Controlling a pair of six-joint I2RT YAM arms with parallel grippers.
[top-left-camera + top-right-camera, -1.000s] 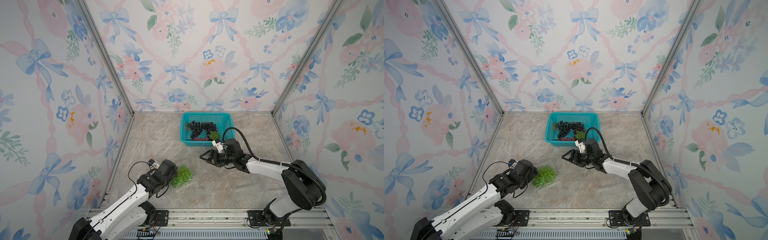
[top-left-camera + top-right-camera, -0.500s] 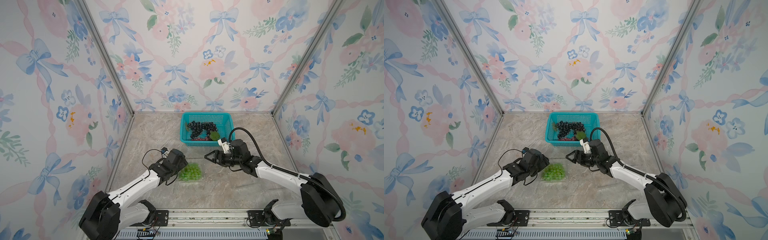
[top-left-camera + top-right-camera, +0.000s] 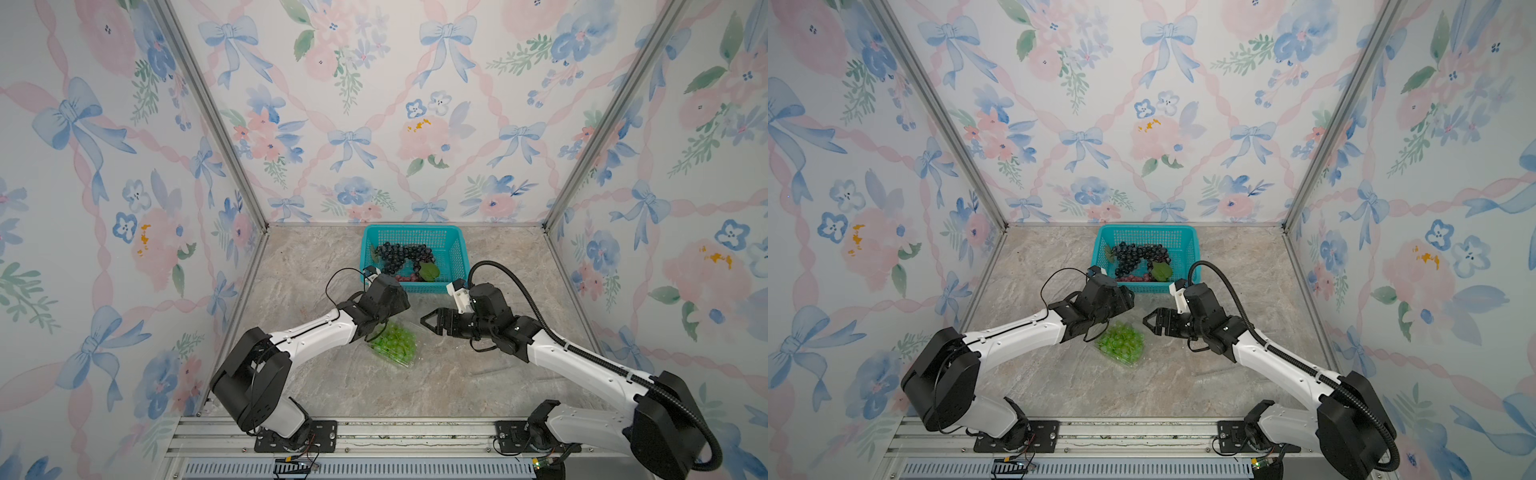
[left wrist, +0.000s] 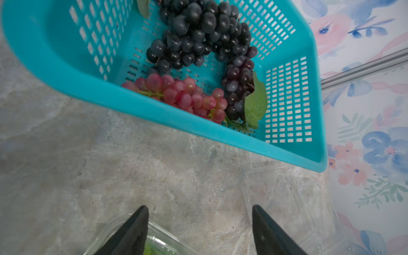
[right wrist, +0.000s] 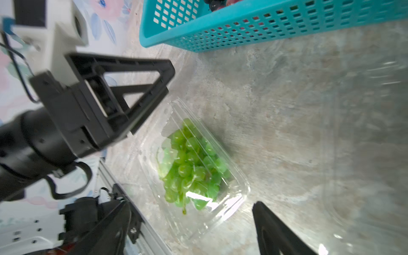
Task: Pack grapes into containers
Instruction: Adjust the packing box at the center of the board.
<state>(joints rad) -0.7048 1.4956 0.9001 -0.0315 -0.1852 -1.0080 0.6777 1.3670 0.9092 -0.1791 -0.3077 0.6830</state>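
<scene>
Surface: a marble-patterned tabletop (image 3: 316, 266), grey-beige with darker veins, flat and level.
At the back: a teal mesh basket (image 3: 415, 239) stands upright on the tabletop, at the middle of its far edge.
In the middle: a clear clamshell punnet (image 3: 409, 362) lies flat on the tabletop in front of the basket, apart from it and set askew to the table's edges. It shows in both top views (image 3: 1133, 363).
Its contents: a bunch of green grapes (image 5: 189, 163) fills it.
To the side: a second clear punnet (image 4: 287, 198) lies on the tabletop near the basket's front corner. It looks empty and hard to make out, and its lid's position cannot be told.
</scene>
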